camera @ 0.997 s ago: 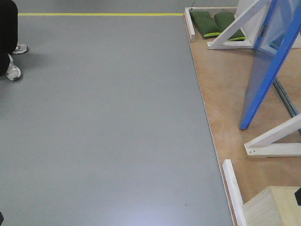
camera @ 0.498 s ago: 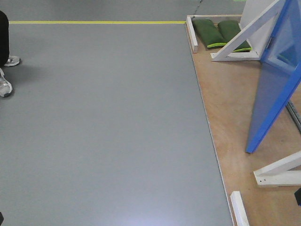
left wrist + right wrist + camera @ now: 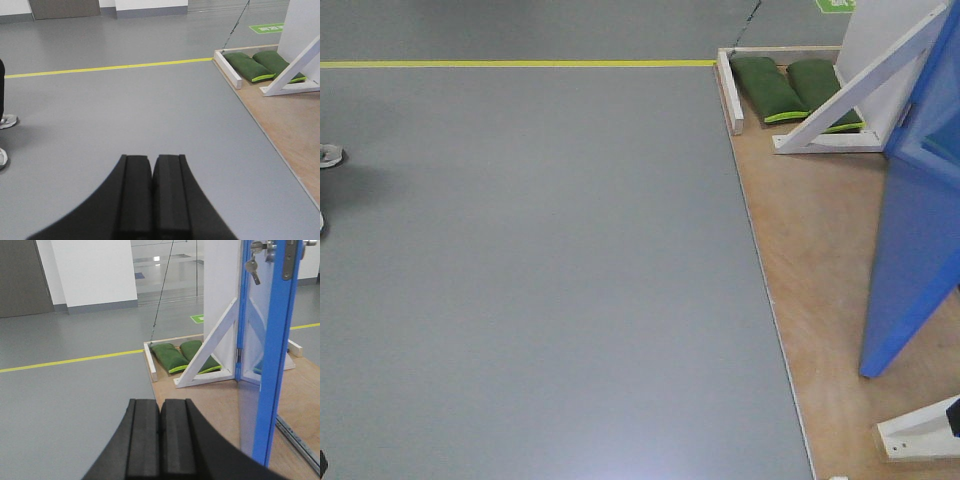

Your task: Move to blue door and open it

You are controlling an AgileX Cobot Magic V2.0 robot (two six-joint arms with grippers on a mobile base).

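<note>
Ahead and rightward on the wooden platform [image 3: 810, 250]: blue door [image 3: 270, 365], upright, long axis vertical, edge-on to the right end effector [image 3: 160, 440], well apart. Right arm judged the nearer of 2. Both the left end effector [image 3: 152, 200] and the right: pads pressed together, empty. Silver lever handle [image 3: 264, 246] high up.

Two green sandbags [image 3: 770, 88] lie far right on the plywood platform [image 3: 810, 250], touching a white diagonal brace [image 3: 865, 85]; a yellow line [image 3: 520, 64] crosses the grey floor [image 3: 540, 280].

Downward front view, low wrist views; shared sandbags [image 3: 770, 88]
</note>
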